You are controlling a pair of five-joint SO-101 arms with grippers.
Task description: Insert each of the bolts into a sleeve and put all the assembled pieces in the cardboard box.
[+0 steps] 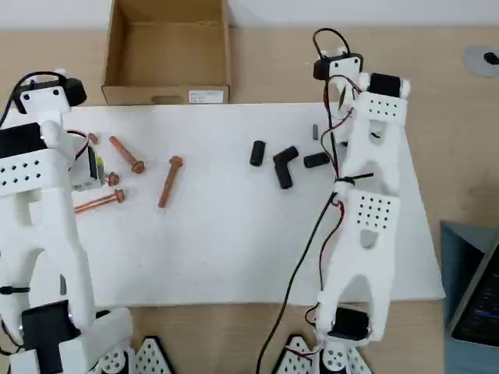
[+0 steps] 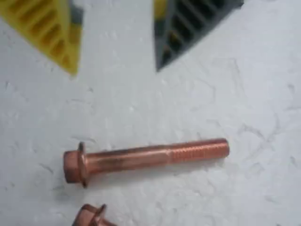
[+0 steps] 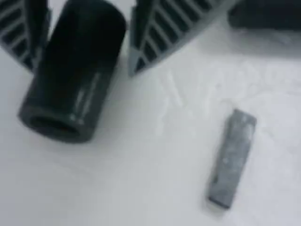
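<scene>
Straddling the black sleeve (image 3: 70,84), right fingers (image 3: 155,33) sat unclenched; an off-centre squeeze could roll it away. Left fingers (image 2: 51,33) hung released, short of the copper bolt (image 2: 146,157).

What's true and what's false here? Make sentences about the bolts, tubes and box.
The brown cardboard box is empty. True.
The copper metal bolts sit inside the black plastic sleeves. False: both lie loose on the white mat, apart.
The left gripper holds a bolt. False: it hangs open above it.
One black sleeve lies between the fingers of the open right gripper. True.
</scene>
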